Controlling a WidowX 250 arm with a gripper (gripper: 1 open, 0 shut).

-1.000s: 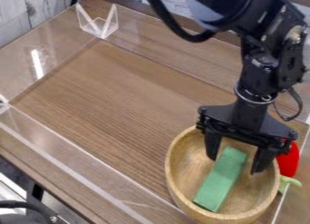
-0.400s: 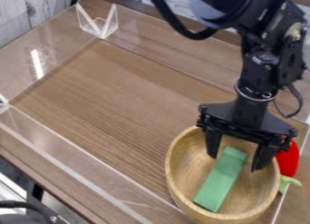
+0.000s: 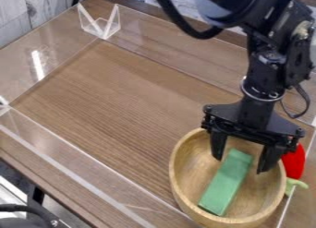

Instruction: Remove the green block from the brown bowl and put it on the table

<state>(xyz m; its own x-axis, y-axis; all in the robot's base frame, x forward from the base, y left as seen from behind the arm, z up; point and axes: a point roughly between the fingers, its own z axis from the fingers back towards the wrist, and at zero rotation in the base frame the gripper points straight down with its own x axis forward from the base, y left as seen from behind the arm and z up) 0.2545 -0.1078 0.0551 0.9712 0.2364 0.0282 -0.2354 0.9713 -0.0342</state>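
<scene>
Only a slight shift of the arm is visible between the earlier views and this one. The gripper (image 3: 242,162) holds nearly the same pose, slightly higher, over the brown bowl (image 3: 188,176), jaws spread wide and pointing straight down, with one finger at either side of the upper end of the green block (image 3: 227,180). The block lies in the same place inside the bowl, at the same slant, and shows no lift or shift. The bowl sits at the same spot on the table (image 3: 111,93), and the small red object (image 3: 294,162) at the bowl's right rim is likewise unmoved.
</scene>
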